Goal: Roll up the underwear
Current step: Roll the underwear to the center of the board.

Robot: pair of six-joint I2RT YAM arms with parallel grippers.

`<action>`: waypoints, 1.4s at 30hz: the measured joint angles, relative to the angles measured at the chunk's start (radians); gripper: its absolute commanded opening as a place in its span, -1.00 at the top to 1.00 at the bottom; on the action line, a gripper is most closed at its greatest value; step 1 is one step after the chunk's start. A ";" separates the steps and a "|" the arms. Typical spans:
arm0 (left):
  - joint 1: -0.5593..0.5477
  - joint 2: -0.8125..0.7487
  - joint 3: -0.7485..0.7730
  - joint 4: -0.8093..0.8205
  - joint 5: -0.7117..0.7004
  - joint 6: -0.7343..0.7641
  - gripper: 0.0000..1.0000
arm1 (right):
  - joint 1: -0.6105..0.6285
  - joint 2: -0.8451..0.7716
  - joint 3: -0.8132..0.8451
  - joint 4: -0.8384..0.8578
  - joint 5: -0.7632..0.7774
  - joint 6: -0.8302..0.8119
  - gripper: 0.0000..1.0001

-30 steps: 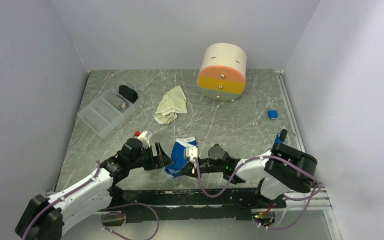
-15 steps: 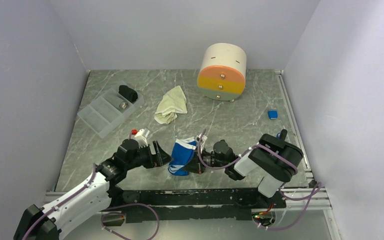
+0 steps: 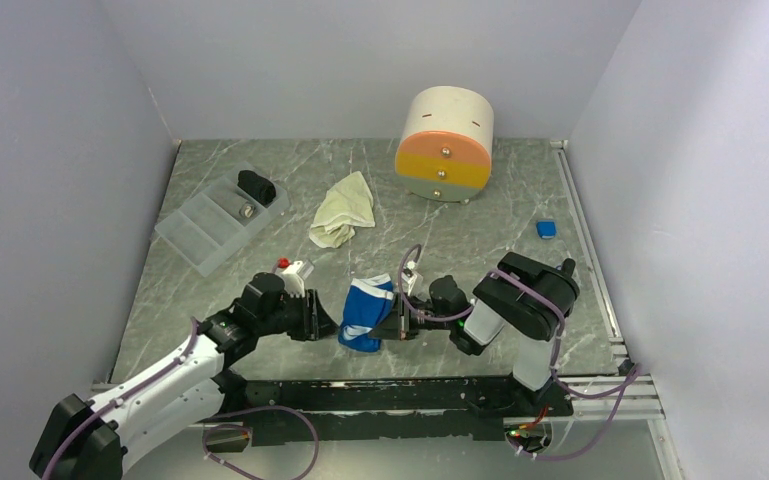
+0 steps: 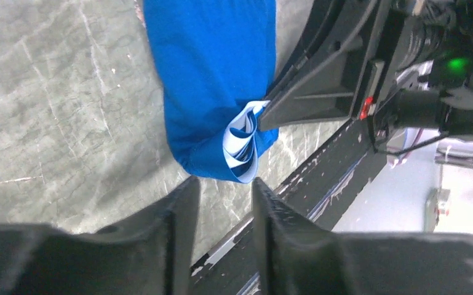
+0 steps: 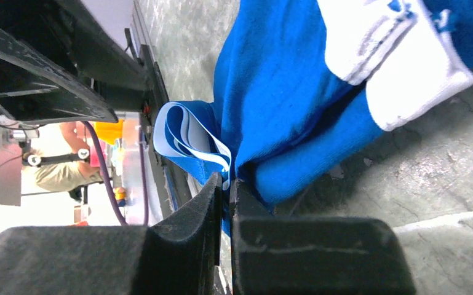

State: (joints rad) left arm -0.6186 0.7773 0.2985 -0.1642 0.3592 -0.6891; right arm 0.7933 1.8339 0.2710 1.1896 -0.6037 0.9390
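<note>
The blue underwear [image 3: 365, 313] with white trim lies bunched into a loose roll near the table's front, between both arms. My right gripper [image 3: 398, 322] comes in from the right and is shut on its folded edge [image 5: 226, 184], blue cloth [image 5: 283, 92] pinched between the pads. My left gripper [image 3: 326, 318] sits just left of the roll. Its fingers stand a little apart with nothing between them [image 4: 224, 184], and the roll's spiral end [image 4: 243, 144] lies just beyond the tips. The cream cloth [image 3: 343, 210] lies crumpled further back.
A round cream, orange and yellow drawer unit [image 3: 445, 145] stands at the back. A clear divided tray [image 3: 205, 235] at the left holds a black rolled bundle [image 3: 256, 186]. A small blue object [image 3: 546, 229] lies at the right. The black front rail [image 3: 390, 395] runs close below the roll.
My left gripper's jaws have narrowed beside the roll. The right arm has folded in toward the left and turned, and the blue underwear shifted slightly away from the front edge.
</note>
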 measured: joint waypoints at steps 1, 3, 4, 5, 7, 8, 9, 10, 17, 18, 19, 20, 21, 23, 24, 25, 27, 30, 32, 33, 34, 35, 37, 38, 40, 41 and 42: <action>0.000 0.002 0.000 0.002 0.011 0.004 0.41 | -0.003 0.005 0.002 0.002 -0.004 0.010 0.85; 0.000 0.010 0.000 0.008 0.045 0.016 0.57 | -0.007 0.007 0.005 0.000 -0.007 0.023 0.85; 0.000 0.021 0.000 0.019 0.067 0.017 0.61 | -0.008 0.007 0.006 -0.001 -0.008 0.024 0.84; 0.000 0.037 0.000 0.037 0.092 0.018 0.65 | -0.010 0.007 0.008 -0.008 -0.008 0.027 0.83; 0.000 0.079 -0.001 0.070 0.144 0.021 0.73 | -0.013 0.006 0.011 -0.024 -0.006 0.030 0.83; -0.001 0.094 -0.001 0.081 0.161 0.021 0.77 | -0.014 0.004 0.012 -0.034 -0.005 0.031 0.82; -0.004 0.114 -0.001 0.096 0.184 0.022 0.79 | -0.016 0.002 0.013 -0.042 -0.004 0.031 0.82; -0.006 0.124 -0.001 0.106 0.197 0.022 0.80 | -0.018 -0.001 0.016 -0.051 -0.004 0.030 0.81; -0.053 0.204 -0.001 0.187 0.243 0.015 0.81 | -0.029 -0.009 0.040 -0.111 -0.014 0.025 0.79; -0.059 0.217 -0.001 0.203 0.240 0.012 0.81 | -0.031 -0.009 0.043 -0.116 -0.017 0.024 0.79; -0.063 0.232 -0.001 0.221 0.232 0.004 0.82 | -0.031 -0.009 0.045 -0.119 -0.019 0.024 0.78; -0.066 0.241 -0.001 0.232 0.221 -0.003 0.83 | -0.032 -0.009 0.045 -0.119 -0.021 0.024 0.76; -0.068 0.250 -0.001 0.241 0.207 -0.007 0.84 | -0.033 -0.009 0.045 -0.119 -0.023 0.025 0.74; -0.069 0.264 -0.001 0.260 0.177 -0.011 0.86 | -0.035 -0.009 0.045 -0.119 -0.026 0.025 0.71; -0.069 0.275 -0.001 0.274 0.160 -0.011 0.87 | -0.036 -0.009 0.045 -0.119 -0.027 0.026 0.70; -0.068 0.285 -0.001 0.286 0.146 -0.012 0.88 | -0.037 -0.009 0.045 -0.119 -0.029 0.026 0.68; -0.069 0.313 -0.001 0.307 0.120 -0.011 0.90 | -0.039 -0.009 0.045 -0.117 -0.032 0.027 0.62; -0.069 0.379 -0.001 0.342 0.084 -0.005 0.90 | -0.041 -0.012 0.044 -0.116 -0.035 0.030 0.48; -0.070 0.416 -0.001 0.363 0.068 -0.005 0.90 | -0.043 -0.024 0.044 -0.121 -0.034 0.030 0.43; -0.070 0.428 -0.001 0.373 0.061 -0.005 0.90 | -0.045 -0.037 0.044 -0.134 -0.033 0.026 0.36; -0.070 0.435 -0.001 0.382 0.058 -0.005 0.90 | -0.047 -0.054 0.044 -0.153 -0.030 0.021 0.28; -0.070 0.436 -0.001 0.386 0.052 -0.005 0.90 | -0.049 -0.075 0.044 -0.176 -0.026 0.012 0.20; -0.072 0.435 -0.001 0.393 0.037 -0.003 0.90 | -0.051 -0.129 0.044 -0.231 -0.017 -0.013 0.08; -0.072 0.435 -0.001 0.394 0.034 -0.003 0.90 | -0.051 -0.169 0.044 -0.275 -0.005 -0.034 0.01; -0.073 0.435 -0.001 0.395 0.031 -0.002 0.90 | -0.051 -0.266 0.050 -0.373 0.020 -0.089 -0.10; -0.073 0.435 -0.001 0.396 0.028 -0.002 0.90 | -0.051 -0.317 0.059 -0.433 0.032 -0.126 -0.13; -0.073 0.435 -0.001 0.396 0.028 0.000 0.90 | -0.051 -0.357 0.069 -0.478 0.047 -0.155 -0.14</action>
State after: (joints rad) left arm -0.6918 1.2125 0.2977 0.2321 0.3870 -0.6895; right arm 0.7425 1.4773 0.3401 0.7116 -0.5564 0.7837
